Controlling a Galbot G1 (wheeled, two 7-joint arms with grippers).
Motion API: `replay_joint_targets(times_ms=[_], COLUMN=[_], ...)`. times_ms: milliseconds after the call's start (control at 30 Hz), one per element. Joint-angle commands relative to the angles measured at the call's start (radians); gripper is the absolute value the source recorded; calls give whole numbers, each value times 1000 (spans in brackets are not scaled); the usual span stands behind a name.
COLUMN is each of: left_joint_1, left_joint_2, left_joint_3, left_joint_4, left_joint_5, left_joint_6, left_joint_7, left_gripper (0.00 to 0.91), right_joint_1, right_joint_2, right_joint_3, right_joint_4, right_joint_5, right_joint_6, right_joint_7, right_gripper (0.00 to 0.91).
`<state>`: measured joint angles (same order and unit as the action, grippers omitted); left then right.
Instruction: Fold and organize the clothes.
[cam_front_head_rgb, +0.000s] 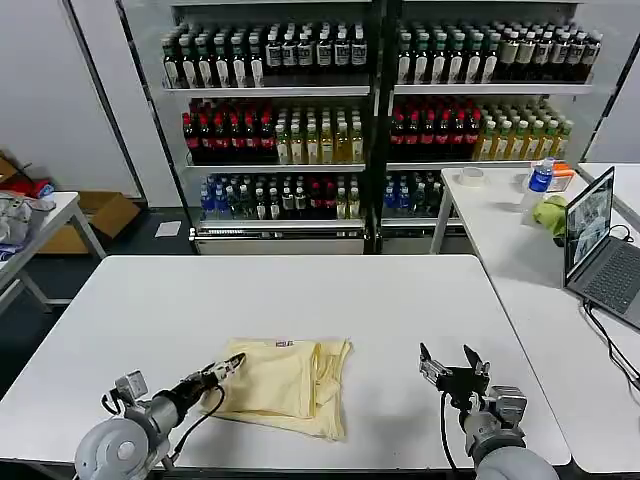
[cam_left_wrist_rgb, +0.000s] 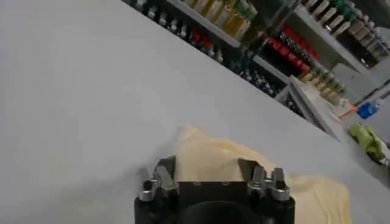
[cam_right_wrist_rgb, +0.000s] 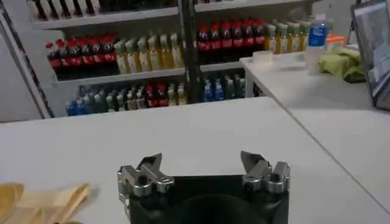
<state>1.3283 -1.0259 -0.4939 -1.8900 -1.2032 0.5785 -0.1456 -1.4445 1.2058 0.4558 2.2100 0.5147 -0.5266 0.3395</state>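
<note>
The clothes are one pale cream-yellow T-shirt (cam_front_head_rgb: 285, 385), lying folded and slightly rumpled near the front middle of the white table (cam_front_head_rgb: 330, 300). Its small white neck label (cam_front_head_rgb: 283, 344) shows at the far edge. My left gripper (cam_front_head_rgb: 232, 366) is low at the shirt's left edge. In the left wrist view this gripper (cam_left_wrist_rgb: 206, 165) is open, with the shirt (cam_left_wrist_rgb: 213, 158) lying between its spread fingers (cam_left_wrist_rgb: 159, 176). My right gripper (cam_front_head_rgb: 452, 360) hovers open over bare table to the right of the shirt, holding nothing. The right wrist view shows that gripper (cam_right_wrist_rgb: 201, 159) and the shirt's edge (cam_right_wrist_rgb: 42, 204).
Shelves of bottles (cam_front_head_rgb: 370, 110) stand behind the table. A side table (cam_front_head_rgb: 520, 240) on the right carries a laptop (cam_front_head_rgb: 600, 250), a lime-green cloth (cam_front_head_rgb: 550, 213), a blue-capped bottle (cam_front_head_rgb: 540, 178) and a tape roll (cam_front_head_rgb: 471, 177). A whitish-grey cloth heap (cam_front_head_rgb: 12, 215) lies at the far left.
</note>
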Motion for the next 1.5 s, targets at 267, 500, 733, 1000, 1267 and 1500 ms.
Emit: replay_joint_targets(times_ms=[267,500,733,1000,1267,1500], left_joint_1=[-1,-4,-8,-7,-1,136], left_joint_2=[-36,-53,-14,260,473,396], left_joint_3=[-14,-51,-191,-545,-577,-289], left_joint_4=[0,-5,-25,-32,-62,-212], left_joint_5=[-70,-148,-162,-74,304,775], left_joint_6=[1,1,0,2,-3,-102], left_joint_7=[-5,-25,-47,-26,40,39], left_gripper=[10,10,10,10,10,10], right_joint_1=[-5,-4,0,11,24,-4], right_joint_2=[-4,-4,-4,-14,-12,-17], right_joint_3=[3,4,11,25,13,32], right_joint_4=[9,10,12,15,21,28], right_joint_5=[0,2,8,33,39,38], right_joint_6=[-2,-2,-3,-2,-3,-1], right_joint_7=[2,3,3,2,3,2], right_gripper=[907,907,907,907,907,907])
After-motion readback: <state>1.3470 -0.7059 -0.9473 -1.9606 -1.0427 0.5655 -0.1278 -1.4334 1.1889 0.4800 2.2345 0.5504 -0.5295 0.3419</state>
